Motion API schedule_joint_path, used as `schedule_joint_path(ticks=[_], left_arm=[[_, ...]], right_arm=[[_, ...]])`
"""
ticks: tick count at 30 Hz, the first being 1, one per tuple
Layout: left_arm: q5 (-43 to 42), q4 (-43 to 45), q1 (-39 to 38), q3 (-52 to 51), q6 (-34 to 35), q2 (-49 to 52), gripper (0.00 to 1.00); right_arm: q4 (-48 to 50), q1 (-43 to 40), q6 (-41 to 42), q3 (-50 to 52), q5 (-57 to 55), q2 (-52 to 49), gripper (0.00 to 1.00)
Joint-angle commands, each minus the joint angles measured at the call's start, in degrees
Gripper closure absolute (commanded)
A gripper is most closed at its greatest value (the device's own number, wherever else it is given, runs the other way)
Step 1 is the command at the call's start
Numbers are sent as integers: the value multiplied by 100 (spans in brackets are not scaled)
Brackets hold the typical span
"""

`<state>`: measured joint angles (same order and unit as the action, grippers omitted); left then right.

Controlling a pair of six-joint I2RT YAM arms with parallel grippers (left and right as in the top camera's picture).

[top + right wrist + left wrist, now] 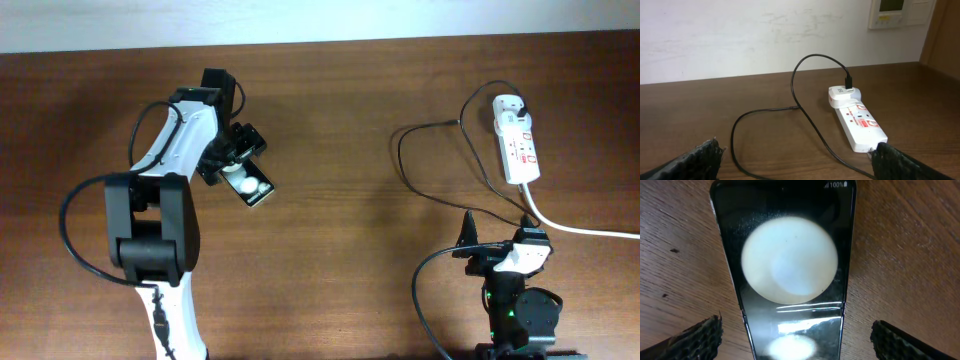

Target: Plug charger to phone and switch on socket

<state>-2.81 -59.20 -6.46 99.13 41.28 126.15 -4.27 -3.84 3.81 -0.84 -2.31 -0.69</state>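
Observation:
The phone (252, 186) lies flat on the wooden table, black and glossy with two white round spots; it runs down the middle of the left wrist view (790, 265). My left gripper (238, 166) is open, with one finger on each side of the phone's far end, not touching it. The white socket strip (518, 140) lies at the far right and also shows in the right wrist view (858, 122). The charger cable (402, 150) loops over the table (795, 95), its plug (848, 81) in the strip's far end. Its connector tip is hidden. My right gripper (498, 242) is open and empty (800, 165) just before the strip.
The strip's thick white cord (585, 230) runs off to the right edge. Bare wood (350, 230) lies between the two arms. A pale wall (765, 35) stands behind the table's far edge.

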Motion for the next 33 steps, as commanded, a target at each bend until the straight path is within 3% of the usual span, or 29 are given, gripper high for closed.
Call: schedule_joint_path(ticks=[1, 9, 13, 14, 16, 24, 29, 33], left_arm=[[-39, 63, -2, 28, 74, 433, 1], [-192, -24, -20, 22, 74, 881, 0], [-192, -249, -20, 22, 68, 881, 16], [-192, -302, -26, 22, -31, 881, 28], [-192, -289, -103, 22, -232, 881, 32], [-256, -479, -264, 164, -1421, 872, 31], [-861, -1429, -264, 1091, -1788, 872, 27], [-957, -2345, -264, 1954, -1945, 872, 30]], right_arm=[[-17, -42, -42, 52, 13, 33, 1], [-17, -42, -42, 52, 13, 33, 1], [-20, -42, -39, 52, 13, 33, 1], [-20, -42, -42, 52, 13, 33, 1], [-20, -42, -39, 52, 13, 33, 1], [-17, -42, -39, 52, 13, 33, 1], [-20, -42, -39, 52, 13, 33, 1], [-17, -42, -42, 52, 13, 33, 1]])
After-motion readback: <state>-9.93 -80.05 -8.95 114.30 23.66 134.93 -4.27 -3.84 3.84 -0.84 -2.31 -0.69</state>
